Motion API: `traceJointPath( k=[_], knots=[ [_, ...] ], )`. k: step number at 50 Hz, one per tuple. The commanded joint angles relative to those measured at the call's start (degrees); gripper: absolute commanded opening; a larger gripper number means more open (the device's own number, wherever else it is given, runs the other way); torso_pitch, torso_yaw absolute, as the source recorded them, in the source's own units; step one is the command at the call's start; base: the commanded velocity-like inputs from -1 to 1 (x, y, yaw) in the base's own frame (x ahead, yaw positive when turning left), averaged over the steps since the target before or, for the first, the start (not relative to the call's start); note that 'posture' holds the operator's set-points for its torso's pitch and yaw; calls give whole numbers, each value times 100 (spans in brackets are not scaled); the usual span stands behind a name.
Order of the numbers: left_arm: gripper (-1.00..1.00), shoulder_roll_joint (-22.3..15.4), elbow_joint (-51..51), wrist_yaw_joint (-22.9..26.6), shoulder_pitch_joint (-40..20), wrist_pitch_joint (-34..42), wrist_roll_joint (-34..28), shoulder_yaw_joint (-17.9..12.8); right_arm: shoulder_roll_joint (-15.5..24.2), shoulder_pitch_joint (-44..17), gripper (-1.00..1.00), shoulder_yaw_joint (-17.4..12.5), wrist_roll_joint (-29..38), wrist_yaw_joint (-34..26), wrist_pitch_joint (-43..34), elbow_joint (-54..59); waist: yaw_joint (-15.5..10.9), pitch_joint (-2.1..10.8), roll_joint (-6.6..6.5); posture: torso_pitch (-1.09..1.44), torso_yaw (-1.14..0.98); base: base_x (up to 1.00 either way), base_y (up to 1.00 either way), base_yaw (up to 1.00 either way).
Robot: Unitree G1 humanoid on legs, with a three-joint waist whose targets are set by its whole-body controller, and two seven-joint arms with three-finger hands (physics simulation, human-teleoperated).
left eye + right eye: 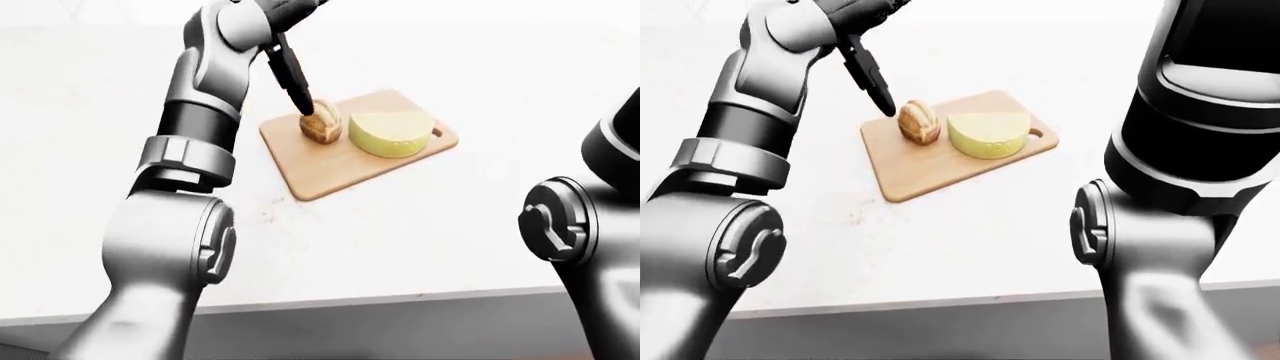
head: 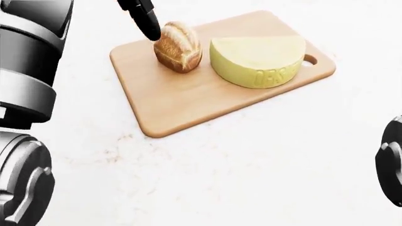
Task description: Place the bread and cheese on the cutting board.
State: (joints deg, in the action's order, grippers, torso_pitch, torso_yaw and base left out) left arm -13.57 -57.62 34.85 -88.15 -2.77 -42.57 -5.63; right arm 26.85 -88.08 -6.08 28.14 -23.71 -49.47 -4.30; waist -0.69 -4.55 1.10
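Your left robot hand [image 1: 872,82] stood released just beside the bread [image 2: 178,47], cheese [image 2: 258,61] beyond it on the cutting board [image 2: 182,103]; lifting straight clear seemed wisest.

All 3 views look down from the robot's head, sharing the cutting board [image 2: 188,101].

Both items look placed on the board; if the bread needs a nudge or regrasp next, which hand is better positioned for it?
Left. The left hand hangs just above the bread on the cutting board, fingers open, beside the cheese. The right hand itself is out of view.
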Motion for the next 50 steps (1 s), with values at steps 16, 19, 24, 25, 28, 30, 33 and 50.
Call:
traceJointPath(
  k=[16, 19, 24, 25, 28, 30, 33, 50],
  knots=[
    [100, -505, -872, -1528, -962, 695, 2511, -315, 95, -113, 100, -101, -128, 249, -68, -42, 18, 192, -1, 0, 0, 0, 0, 0],
    [100, -631, -1115, -2126, -1107, 803, 3010, -617, 120, -86, 100, -159, -189, 322, -65, 40, 27, 195, -8, 0, 0, 0, 0, 0],
    [100, -786, -1250, -3209, -1274, 1103, 3775, -926, 114, 35, 100, -206, -337, 486, -42, 138, 48, 198, -15, 0, 0, 0, 0, 0],
    [100, -837, -1223, -3477, -1313, 1066, 4038, -1086, 139, 57, 100, -273, -387, 518, -66, 137, 49, 198, -17, 0, 0, 0, 0, 0],
    [100, -905, -1124, -3639, -1248, 1027, 4421, -1044, 184, 122, 100, -334, -530, 614, -120, 100, 44, 193, -26, 0, 0, 0, 0, 0],
    [100, -1003, -1077, -3840, -1271, 1061, 4787, -1139, 208, 137, 100, -332, -614, 691, -143, 112, 34, 184, -32, 0, 0, 0, 0, 0],
    [100, -1209, -994, -4160, -1314, 1031, 5264, -1225, 279, 66, 100, -324, -706, 770, -204, 126, 32, 191, -46, 0, 0, 0, 0, 0],
    [100, -1710, 3287, -5416, 812, 1627, 7709, -1029, 529, 509, 100, -352, -1048, 970, -692, -534, 61, 144, -92, 0, 0, 0, 0, 0]
  ],
)
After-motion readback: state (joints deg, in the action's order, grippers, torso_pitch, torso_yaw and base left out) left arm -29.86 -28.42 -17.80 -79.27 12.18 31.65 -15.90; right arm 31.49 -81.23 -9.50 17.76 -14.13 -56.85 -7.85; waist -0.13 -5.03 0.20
